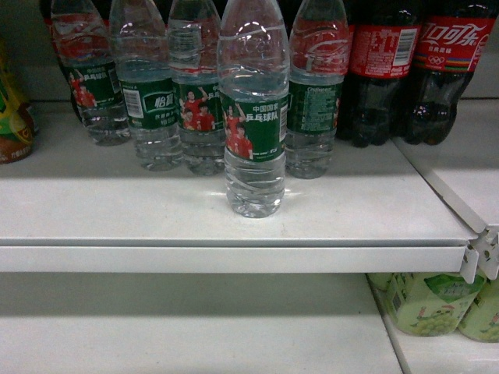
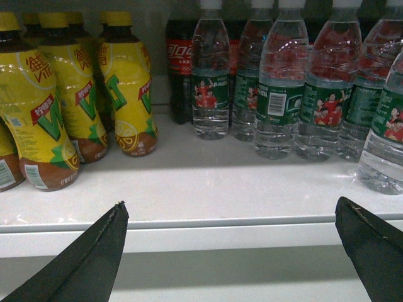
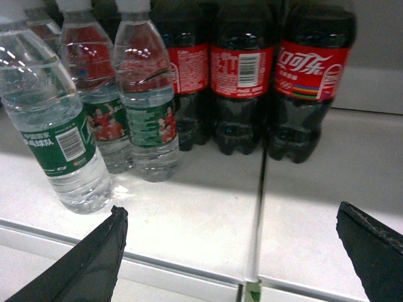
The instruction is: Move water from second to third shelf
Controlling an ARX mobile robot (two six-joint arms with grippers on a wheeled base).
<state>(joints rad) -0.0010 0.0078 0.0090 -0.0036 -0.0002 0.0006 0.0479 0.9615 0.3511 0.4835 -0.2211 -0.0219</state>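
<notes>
I have the white shelf (image 1: 234,234) filling the head view, with a lower shelf (image 1: 187,335) beneath it. My judgement: this is the approach step, nothing grasped yet. Both pincers hang in front of the shelf edge, the left pincer (image 2: 230,251) and the right pincer (image 3: 230,251), each spread wide and empty.

The water (image 1: 253,117) I want stands alone at the front of the shelf, forward of its row, green label facing me. Next I would need to bring one pincer level with its body, straddle it and close, avoiding the neighbours just behind.

Counts: in the head view five water bottles, the front one included, and two cola bottles (image 1: 421,70) at the right. The left wrist view shows at least five yellow-labelled drinks (image 2: 69,100), more possibly hidden behind.
</notes>
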